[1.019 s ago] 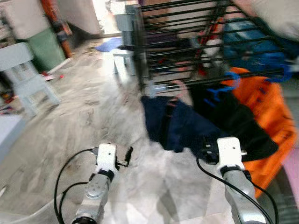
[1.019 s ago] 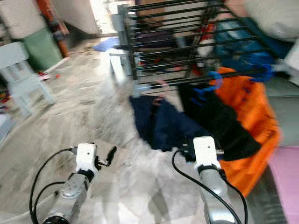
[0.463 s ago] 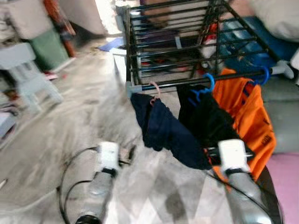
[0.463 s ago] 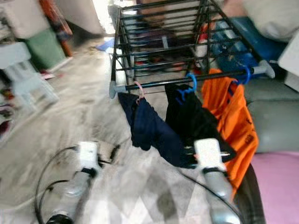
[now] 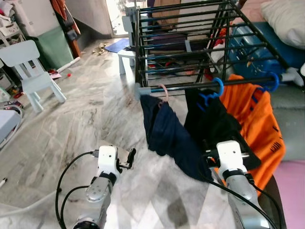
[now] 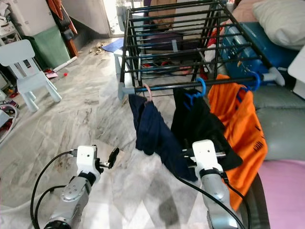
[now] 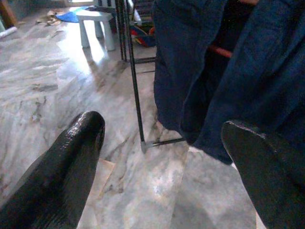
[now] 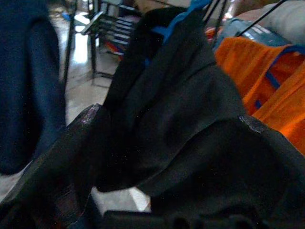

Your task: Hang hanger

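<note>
Left eye view: black drying rack (image 5: 190, 43) stood far centre on the marble floor (image 5: 86, 119); along its near rail (image 5: 200, 86) hung three garments; navy garment (image 5: 164, 131) on a pink hanger (image 5: 163, 91) at left; black garment (image 5: 214, 124) on a blue hanger (image 5: 212, 93) in the middle; orange garment (image 5: 259, 119) on another blue hanger (image 5: 271, 82) at right; left gripper (image 5: 129, 160) well above the floor, near left of the navy garment, not touching it; right gripper's white wrist block (image 5: 229, 155) sat against the black garment's lower edge, fingers hidden behind it; pale blue child's chair (image 5: 31, 69) far left; white pillow (image 5: 286, 19) far right.

Right eye view: same layout; small white stool (image 6: 119, 59) beyond the rack's left leg.

Left wrist view: left gripper's fingers (image 7: 71, 167) wide apart, nothing between them; navy garment hung just ahead, rack leg (image 7: 136, 95) beside it.

Right wrist view: dark; right gripper's fingers (image 8: 62, 162) spread apart with black garment folds lying between them; cannot tell if cloth was pinched; orange garment to one side.
</note>
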You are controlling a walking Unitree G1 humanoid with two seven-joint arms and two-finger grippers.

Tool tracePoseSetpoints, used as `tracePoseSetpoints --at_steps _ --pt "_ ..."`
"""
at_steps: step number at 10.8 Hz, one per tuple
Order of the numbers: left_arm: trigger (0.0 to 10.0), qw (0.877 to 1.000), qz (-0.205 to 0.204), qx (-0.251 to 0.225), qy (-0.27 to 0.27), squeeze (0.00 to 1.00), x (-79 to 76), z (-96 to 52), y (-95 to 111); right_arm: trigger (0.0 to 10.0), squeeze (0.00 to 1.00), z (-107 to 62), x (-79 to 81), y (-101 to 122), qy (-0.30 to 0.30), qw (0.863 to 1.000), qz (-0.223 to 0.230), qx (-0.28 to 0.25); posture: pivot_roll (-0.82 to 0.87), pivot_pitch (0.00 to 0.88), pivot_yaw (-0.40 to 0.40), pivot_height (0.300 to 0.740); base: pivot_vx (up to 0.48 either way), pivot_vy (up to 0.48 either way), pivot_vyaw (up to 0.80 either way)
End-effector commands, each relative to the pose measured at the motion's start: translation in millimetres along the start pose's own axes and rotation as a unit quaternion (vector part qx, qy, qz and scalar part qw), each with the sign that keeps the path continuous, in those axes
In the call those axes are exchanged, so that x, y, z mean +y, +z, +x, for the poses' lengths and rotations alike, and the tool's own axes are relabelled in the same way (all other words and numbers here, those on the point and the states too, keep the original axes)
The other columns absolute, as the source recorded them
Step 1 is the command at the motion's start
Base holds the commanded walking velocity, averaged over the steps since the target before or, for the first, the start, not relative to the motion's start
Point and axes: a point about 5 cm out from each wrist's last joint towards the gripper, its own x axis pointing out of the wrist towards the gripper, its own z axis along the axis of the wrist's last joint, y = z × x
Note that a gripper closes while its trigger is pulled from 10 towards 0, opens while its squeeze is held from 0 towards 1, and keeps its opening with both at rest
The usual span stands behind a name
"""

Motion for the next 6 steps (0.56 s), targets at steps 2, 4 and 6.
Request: tracePoseSetpoints --at_steps 2,4,6 --pt "10.0 1.000 -0.004 -0.006 -0.001 0.00 4.6 -0.9 2.9 10.0 0.00 4.1 -11.5 15.0 -0.044 0.998 0.003 -0.035 -0.14 0.000 0.116 0.740 0.382 0.000 0.00" --pt "10.0 1.000 -0.008 0.005 -0.005 0.00 6.0 -1.9 -1.9 10.0 0.00 3.6 -13.9 15.3 -0.051 0.998 0.001 -0.039 -0.14 0.000 0.116 0.740 0.332 0.347 -0.67" --pt "10.0 1.000 -0.008 0.009 -0.006 0.00 7.5 -3.0 -4.9 10.0 0.00 1.9 -12.4 15.2 -0.054 0.998 0.001 -0.042 -0.14 0.000 0.117 0.740 0.328 0.351 -0.28"
